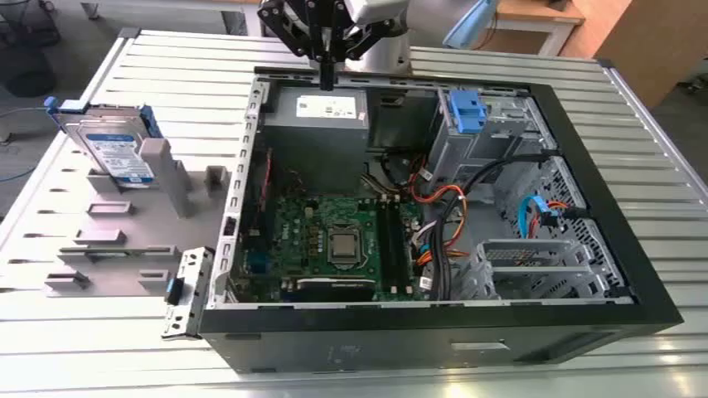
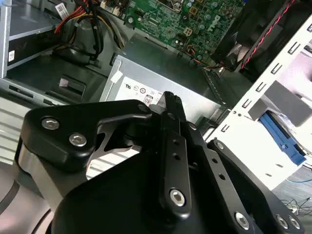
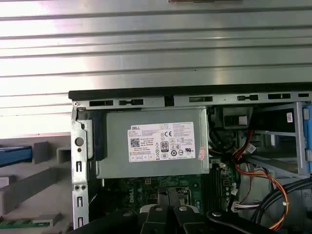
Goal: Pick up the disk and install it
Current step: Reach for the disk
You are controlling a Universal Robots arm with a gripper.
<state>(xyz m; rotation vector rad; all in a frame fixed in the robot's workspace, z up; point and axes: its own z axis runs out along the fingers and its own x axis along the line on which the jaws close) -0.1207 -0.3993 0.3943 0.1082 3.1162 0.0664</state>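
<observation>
- I see my hand [image 1: 327, 76] closed on nothing, its fingers pressed together, hovering at the far edge of the open computer case [image 1: 387, 352], just above the grey power supply [image 1: 330, 112].
- The disk [image 1: 113, 153] stands on edge in a grey fixture [image 1: 122, 240] on the tabletop [image 1: 652, 124], at the exterior view's left, well apart from my hand.
- 1 blue bracket [image 1: 465, 112] sits in the case's drive bay.

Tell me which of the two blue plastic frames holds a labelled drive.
The disk on the grey stand, outside the case at the exterior view's left. The blue bracket inside the case carries no labelled drive.
</observation>
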